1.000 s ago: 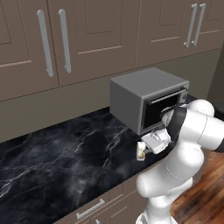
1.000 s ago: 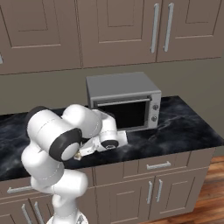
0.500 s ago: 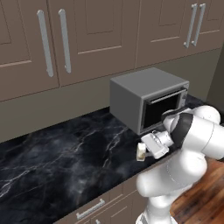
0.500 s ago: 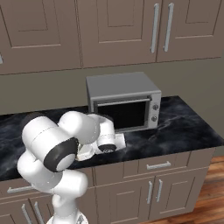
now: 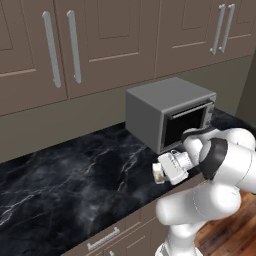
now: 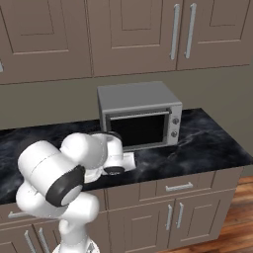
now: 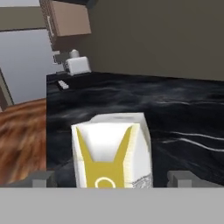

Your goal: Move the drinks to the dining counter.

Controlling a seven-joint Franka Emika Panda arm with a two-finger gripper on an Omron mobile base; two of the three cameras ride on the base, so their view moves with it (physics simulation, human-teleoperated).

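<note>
The cream-white carton (image 7: 111,151) with a yellow mark stands between my two fingertips (image 7: 41,179), with a gap on each side. In the left base view the carton (image 5: 158,173) sits near the front edge of the black marble worktop (image 5: 65,180), just left of my gripper (image 5: 162,173). The hand reaches sideways at it from the right. My gripper (image 7: 111,179) is open and straddles the carton, pushing against it. The dark bottle, the small can and the dining counter are out of view.
A grey toaster oven (image 5: 165,112) (image 6: 138,116) stands on the worktop right behind my hand. Brown wall cabinets (image 5: 100,40) hang above. Wooden floor (image 7: 19,131) lies beyond the worktop's end, and a small white appliance (image 7: 78,65) stands on a far counter.
My elbow has swung lower and outward, and the hand has edged slightly towards the carton. The carton has shifted a little to the left and tilted.
</note>
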